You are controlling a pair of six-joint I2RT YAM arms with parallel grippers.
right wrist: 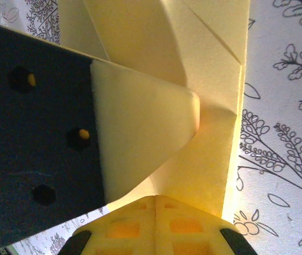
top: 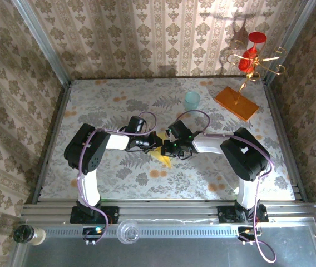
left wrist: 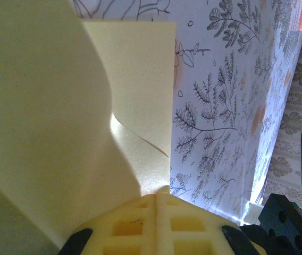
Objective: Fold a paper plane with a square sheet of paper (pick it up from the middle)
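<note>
On the tabletop (top: pixel 102 105), pinching yellow paper (top: pixel 163 158) in left claw (left wrist: pixel 156 202) and right claw (right wrist: pixel 155 201). Farther right, teal cup (top: pixel 192 100), contents unclear.

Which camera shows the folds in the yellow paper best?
The right wrist view: the yellow paper is close, with its creases and overlapping flaps plain. The left wrist view gives a curved flap and one straight edge; the top view, a small yellow patch, folds unreadable.

From above, the square sheet of paper (top: pixel 164 159) lies mostly hidden beneath the left gripper (top: pixel 151 146) and right gripper (top: pixel 168 148); its folds are too small to read. In the right wrist view the sheet's left part sits behind a black plate (right wrist: pixel 34 138), its top cut off.
</note>
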